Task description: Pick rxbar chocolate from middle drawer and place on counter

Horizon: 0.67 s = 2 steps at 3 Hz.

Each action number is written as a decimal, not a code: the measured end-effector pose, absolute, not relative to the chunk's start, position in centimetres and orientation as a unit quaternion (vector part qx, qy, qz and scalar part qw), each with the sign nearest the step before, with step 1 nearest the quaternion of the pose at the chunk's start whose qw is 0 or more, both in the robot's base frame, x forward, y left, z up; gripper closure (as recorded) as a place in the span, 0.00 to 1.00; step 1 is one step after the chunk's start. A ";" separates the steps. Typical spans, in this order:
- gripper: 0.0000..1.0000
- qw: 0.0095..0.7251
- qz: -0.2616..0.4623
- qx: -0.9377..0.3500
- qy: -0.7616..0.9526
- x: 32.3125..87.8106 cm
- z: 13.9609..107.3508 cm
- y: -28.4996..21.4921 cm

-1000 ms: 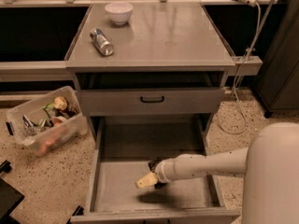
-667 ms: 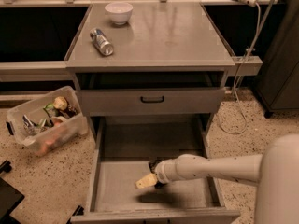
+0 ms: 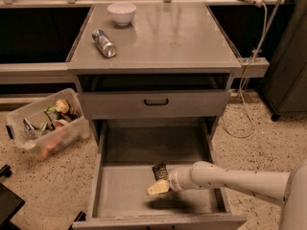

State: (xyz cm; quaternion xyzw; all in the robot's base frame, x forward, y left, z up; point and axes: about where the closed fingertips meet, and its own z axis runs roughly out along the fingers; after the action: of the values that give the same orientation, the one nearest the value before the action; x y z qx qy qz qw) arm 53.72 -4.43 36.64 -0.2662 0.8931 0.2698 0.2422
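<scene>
Although the arm (image 3: 230, 178) has stretched out over the last second, with its bulk drawn back from the lower right of the view, the gripper (image 3: 157, 188) has barely shifted: it hangs low over the floor of the drawer (image 3: 120, 195), close to the front wall. Whether it is clenched or released I cannot tell. The bar (image 3: 159, 170) sits where it sat before, just beyond the gripper toward the drawer's back, dark against the grey floor; whether the two touch is unclear. By my reading the pick is not yet made, and the change is a re-posing of the arm rather than progress on the bar; the gripper would need to go a little farther in to come over it.

Edges matter next. Nearer than the gripper is the low front wall; to either side the floor runs bare to the side walls, with more room on the left than on the right, where the arm comes in. Above and beyond the gripper the closed drawer front (image 3: 192, 103) stands over the back of the open drawer, so a lift should probably come toward the front before rising. The tabletop (image 3: 187, 42) lies well above and beyond that. A can (image 3: 104, 42) and a bowl (image 3: 121, 12) occupy its left part; its right part shows bare grey, likely the easier spot for placing.
</scene>
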 end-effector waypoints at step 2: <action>0.00 0.237 0.248 -0.271 0.900 52.6 35.6 -3.9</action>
State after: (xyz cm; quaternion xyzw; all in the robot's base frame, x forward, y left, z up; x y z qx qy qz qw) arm 52.59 -3.90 35.65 -0.2708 0.8995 0.2481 0.2366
